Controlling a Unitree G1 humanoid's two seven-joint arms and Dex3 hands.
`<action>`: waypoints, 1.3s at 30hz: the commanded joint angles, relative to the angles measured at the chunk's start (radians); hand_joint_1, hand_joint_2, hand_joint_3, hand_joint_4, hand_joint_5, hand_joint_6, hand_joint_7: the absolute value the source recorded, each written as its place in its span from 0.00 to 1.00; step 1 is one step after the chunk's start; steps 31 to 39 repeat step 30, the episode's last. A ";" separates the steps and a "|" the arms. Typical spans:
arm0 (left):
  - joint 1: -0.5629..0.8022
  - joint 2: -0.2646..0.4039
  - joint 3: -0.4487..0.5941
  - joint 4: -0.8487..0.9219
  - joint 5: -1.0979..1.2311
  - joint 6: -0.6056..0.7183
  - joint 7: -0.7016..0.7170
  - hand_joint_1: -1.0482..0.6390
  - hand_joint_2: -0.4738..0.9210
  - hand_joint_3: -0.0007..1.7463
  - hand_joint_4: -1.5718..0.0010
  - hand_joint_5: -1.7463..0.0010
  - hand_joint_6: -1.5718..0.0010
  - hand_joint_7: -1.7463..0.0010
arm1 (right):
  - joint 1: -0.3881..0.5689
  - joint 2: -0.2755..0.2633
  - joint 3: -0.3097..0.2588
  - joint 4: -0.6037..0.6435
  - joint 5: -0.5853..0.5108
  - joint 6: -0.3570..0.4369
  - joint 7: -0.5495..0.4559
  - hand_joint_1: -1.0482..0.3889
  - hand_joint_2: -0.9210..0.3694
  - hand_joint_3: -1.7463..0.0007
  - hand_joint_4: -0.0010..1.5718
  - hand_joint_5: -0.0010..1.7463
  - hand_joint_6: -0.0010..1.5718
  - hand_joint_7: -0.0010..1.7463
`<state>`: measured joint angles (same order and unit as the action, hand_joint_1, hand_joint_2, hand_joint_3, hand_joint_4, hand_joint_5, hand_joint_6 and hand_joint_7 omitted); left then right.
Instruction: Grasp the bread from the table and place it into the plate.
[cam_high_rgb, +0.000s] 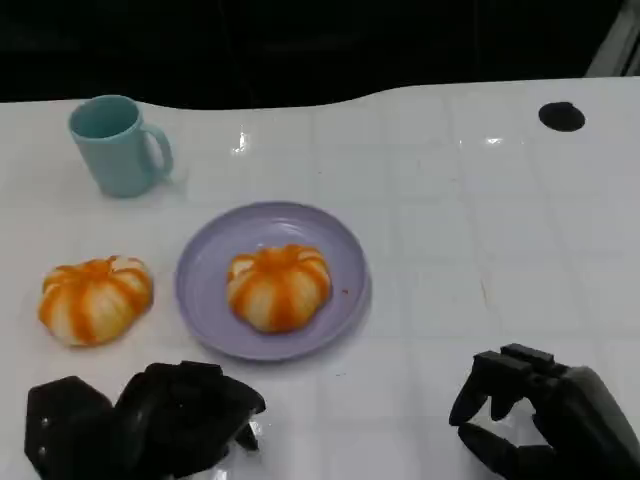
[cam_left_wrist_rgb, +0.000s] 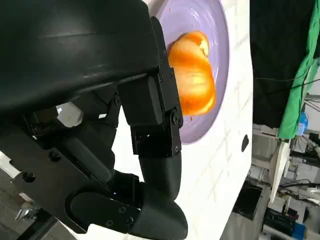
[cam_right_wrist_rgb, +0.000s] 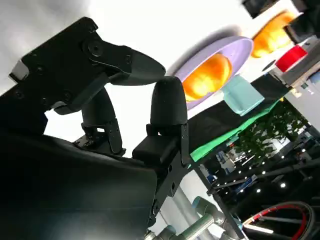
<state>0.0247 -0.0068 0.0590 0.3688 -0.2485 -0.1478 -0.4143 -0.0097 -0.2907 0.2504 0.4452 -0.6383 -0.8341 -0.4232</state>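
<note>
Beside plate (cam_high_rgb: 200, 290), second bread (cam_high_rgb: 95, 298), mug (cam_high_rgb: 118, 145) behind, seemingly unobstructed

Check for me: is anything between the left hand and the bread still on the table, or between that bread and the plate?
Nothing visible blocks either path. The left hand sits just near of the loose bread, bare table between. The plate lies right beside it, though another bread already fills its middle. The mug stands farther back.

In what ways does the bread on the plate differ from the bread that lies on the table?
The bread on the plate rests inside the lilac plate; the bread on the table lies on the bare white table, apart from the plate's rim. The first sits nearer the table's middle, the second further toward the robot's left, below the teal mug. Both are round, orange with pale stripes, and similar in size; neither hand touches them.
</note>
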 joint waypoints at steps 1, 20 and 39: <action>-0.003 0.020 0.013 0.006 -0.006 0.011 -0.002 0.00 0.71 0.26 0.43 0.15 0.00 0.84 | -0.035 0.001 0.000 0.052 -0.009 -0.006 -0.034 0.50 0.34 0.44 0.42 0.98 0.39 0.84; -0.011 0.032 0.018 0.028 -0.004 -0.002 -0.010 0.00 0.72 0.25 0.44 0.14 0.01 0.84 | -0.068 0.022 0.012 0.110 0.010 0.007 -0.025 0.50 0.33 0.47 0.43 0.96 0.41 0.80; -0.017 0.029 0.020 0.041 -0.003 -0.008 -0.009 0.00 0.73 0.24 0.43 0.14 0.00 0.83 | -0.065 0.019 0.009 0.107 0.015 0.011 -0.021 0.50 0.33 0.48 0.44 0.95 0.42 0.79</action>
